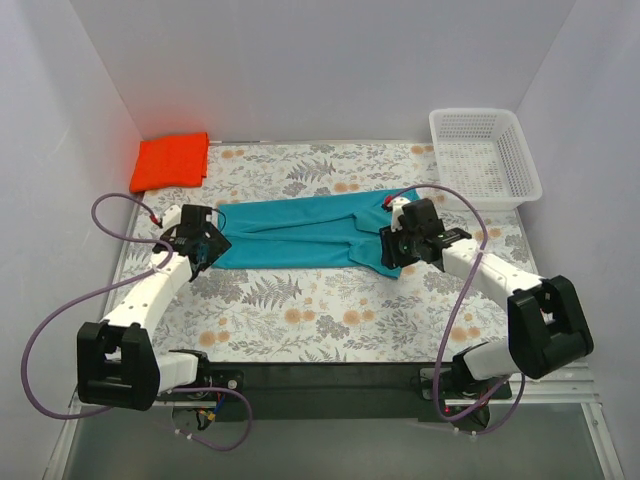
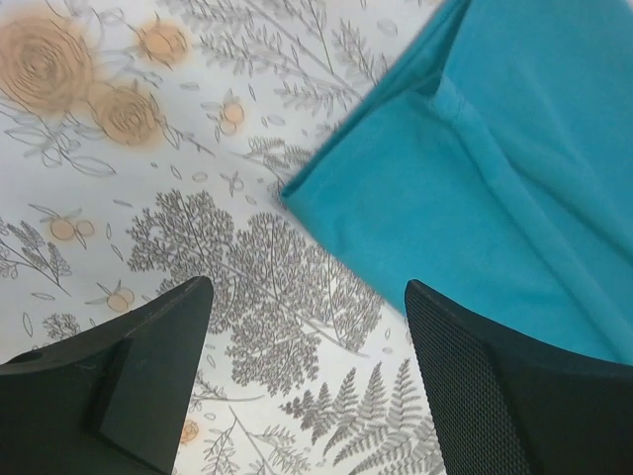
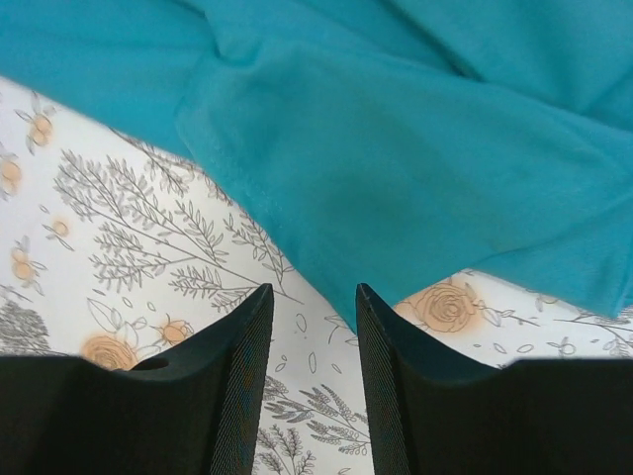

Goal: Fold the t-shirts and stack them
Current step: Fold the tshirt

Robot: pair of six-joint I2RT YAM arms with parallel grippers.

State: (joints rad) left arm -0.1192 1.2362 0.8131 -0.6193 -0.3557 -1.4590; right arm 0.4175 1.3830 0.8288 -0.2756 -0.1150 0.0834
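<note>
A teal t-shirt (image 1: pixel 300 235) lies folded lengthwise into a long band across the middle of the floral table. A folded orange t-shirt (image 1: pixel 172 160) sits at the back left corner. My left gripper (image 1: pixel 203 250) is open over the teal shirt's near left corner; in the left wrist view that corner (image 2: pixel 297 198) lies just beyond my gripper (image 2: pixel 307 336), nothing between the jaws. My right gripper (image 1: pixel 395 250) is open at the shirt's near right end; in the right wrist view the teal sleeve tip (image 3: pixel 346 307) points into the gap of my gripper (image 3: pixel 315 327).
A white mesh basket (image 1: pixel 485 155) stands at the back right. White walls enclose the table on left, back and right. The table's near part (image 1: pixel 320 320) shows bare floral cloth between my arms.
</note>
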